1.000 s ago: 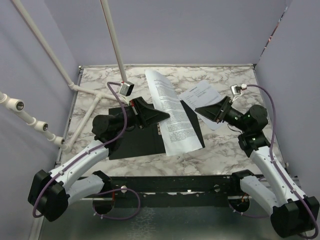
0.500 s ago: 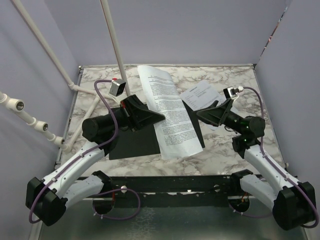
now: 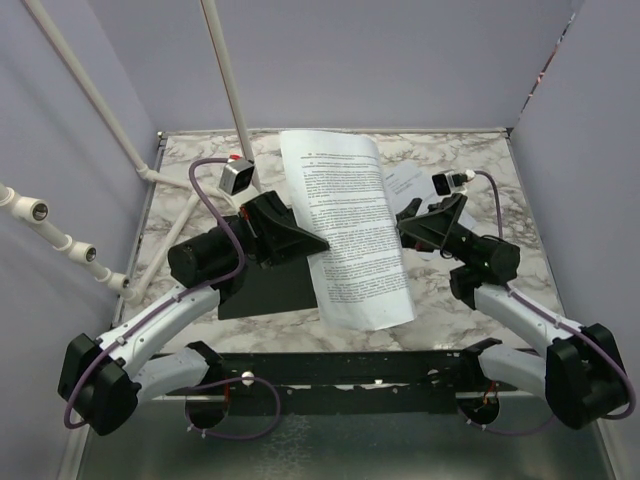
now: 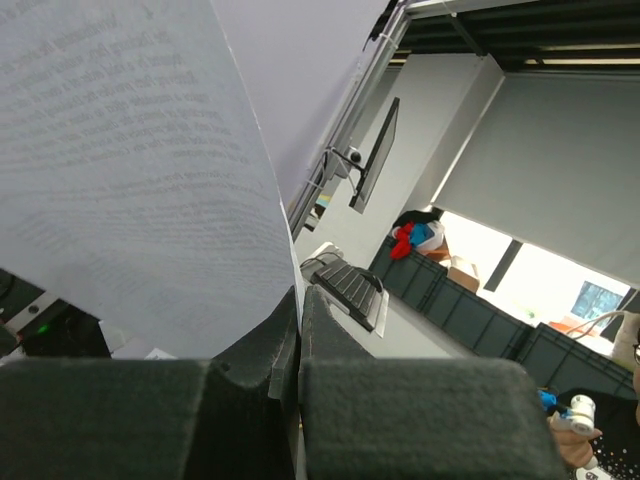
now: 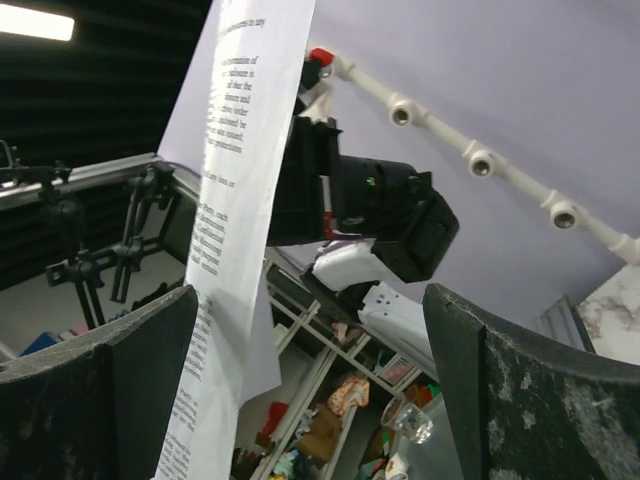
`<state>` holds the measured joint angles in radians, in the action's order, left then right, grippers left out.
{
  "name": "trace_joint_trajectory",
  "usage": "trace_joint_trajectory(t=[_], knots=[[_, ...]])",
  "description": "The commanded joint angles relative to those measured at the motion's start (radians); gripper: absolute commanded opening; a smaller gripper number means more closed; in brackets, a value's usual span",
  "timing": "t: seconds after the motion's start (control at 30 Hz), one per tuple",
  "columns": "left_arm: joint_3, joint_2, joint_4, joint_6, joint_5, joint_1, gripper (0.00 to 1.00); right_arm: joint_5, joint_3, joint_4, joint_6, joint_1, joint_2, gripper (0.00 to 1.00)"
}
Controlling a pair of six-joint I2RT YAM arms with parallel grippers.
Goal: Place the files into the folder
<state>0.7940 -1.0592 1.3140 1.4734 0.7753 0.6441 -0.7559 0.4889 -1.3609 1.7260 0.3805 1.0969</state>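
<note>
My left gripper (image 3: 322, 243) is shut on the left edge of a white printed file sheet (image 3: 350, 232) and holds it raised above the table; the wrist view shows the sheet (image 4: 130, 180) pinched between the jaws. The open folder (image 3: 268, 288) lies black side up under the sheet, mostly hidden by the sheet and my left arm. A second file sheet (image 3: 404, 183) lies on the marble table behind my right gripper. My right gripper (image 3: 402, 228) is open and empty, lifted off the table at the raised sheet's right edge. The sheet (image 5: 235, 170) hangs by its left finger.
White pipe frames (image 3: 228, 85) stand at the back left. Purple walls enclose the marble table (image 3: 480, 170). A black rail (image 3: 340, 370) crosses the near edge between the arm bases.
The left gripper has swung the held sheet up and toward the right, showing its printed face broadly. The right gripper has risen and moved left, up to the sheet's right edge.
</note>
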Motion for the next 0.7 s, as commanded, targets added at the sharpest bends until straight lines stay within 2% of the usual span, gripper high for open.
trace_joint_trajectory(t=[0.0, 0.17, 0.33, 0.47, 0.67], knots=[[-0.058, -0.007, 0.102, 0.027, 0.030, 0.006, 0.00, 0.032, 0.011, -0.225, 0.106, 0.006, 0.002, 1.00], [-0.112, 0.003, 0.073, 0.013, 0.036, 0.000, 0.00, 0.025, 0.001, -0.194, 0.079, 0.007, -0.080, 1.00], [-0.138, 0.065, -0.150, -0.127, 0.034, -0.023, 0.00, -0.028, 0.003, -0.039, -0.008, 0.007, -0.184, 0.94], [-0.121, 0.113, -0.379, -0.257, 0.025, -0.030, 0.00, -0.072, 0.017, 0.251, -0.184, 0.006, -0.301, 0.88], [-0.076, 0.135, -0.574, -0.376, 0.042, -0.033, 0.00, -0.053, 0.116, 0.773, -0.493, 0.006, -0.442, 0.74]])
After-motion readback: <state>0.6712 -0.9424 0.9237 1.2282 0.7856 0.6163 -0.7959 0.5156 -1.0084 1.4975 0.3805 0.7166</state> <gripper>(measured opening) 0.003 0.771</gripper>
